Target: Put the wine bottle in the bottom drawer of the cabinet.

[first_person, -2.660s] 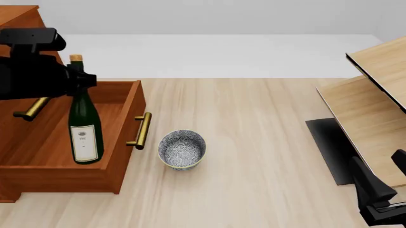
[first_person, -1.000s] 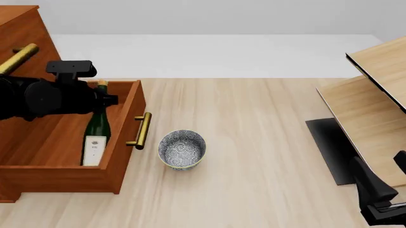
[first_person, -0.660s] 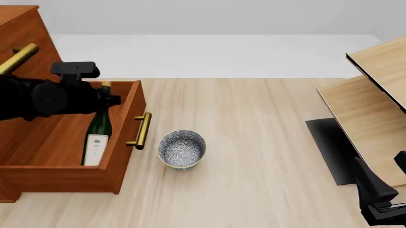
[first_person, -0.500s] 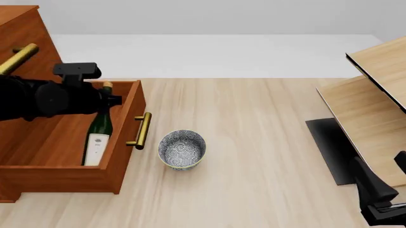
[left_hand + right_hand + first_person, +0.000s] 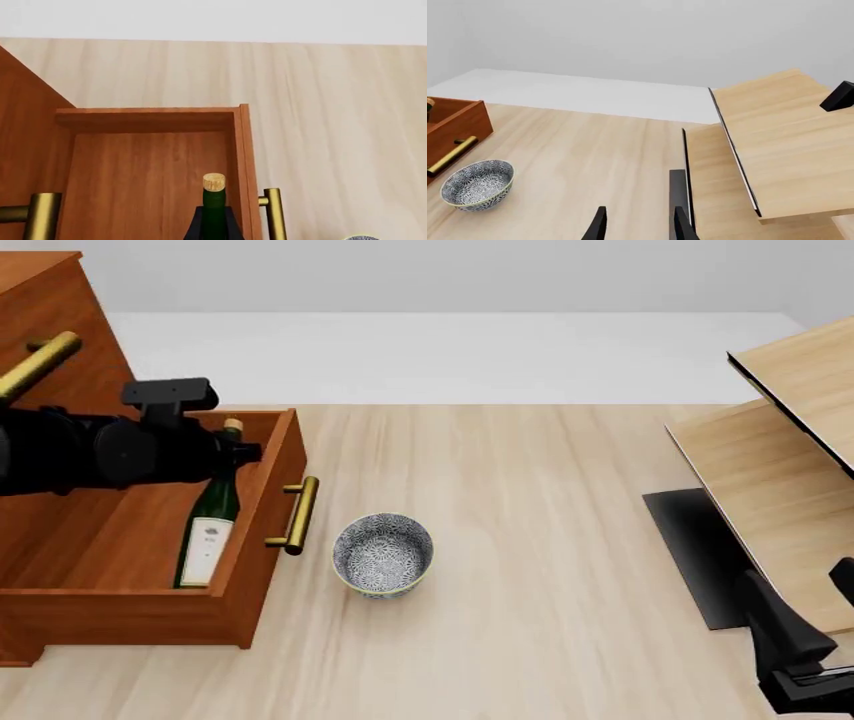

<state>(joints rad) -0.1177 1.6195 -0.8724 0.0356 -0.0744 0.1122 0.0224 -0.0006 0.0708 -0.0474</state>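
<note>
Wine bottle (image 5: 207, 530) sits inside the bottom drawer (image 5: 254, 530), leaning, base toward the near end, cork toward the far right corner, right by the drawer's front panel. Drawer is pulled out to the right from the cabinet (image 5: 60, 315) at table's left edge.

L gripper (image 5: 230, 452) is at the bottle neck just below the cork; in the L wrist view I see black fingers (image 5: 230, 226) either side of the neck, but can't tell if they pinch it or stand apart.

Patterned bowl (image 5: 383, 555) on table (image 5: 534, 540), just right of the brass handle (image 5: 296, 515).

R gripper (image 5: 637, 227) parked near-right, fingers spread, holding nothing; pale wood panels (image 5: 787, 490) beside it.
</note>
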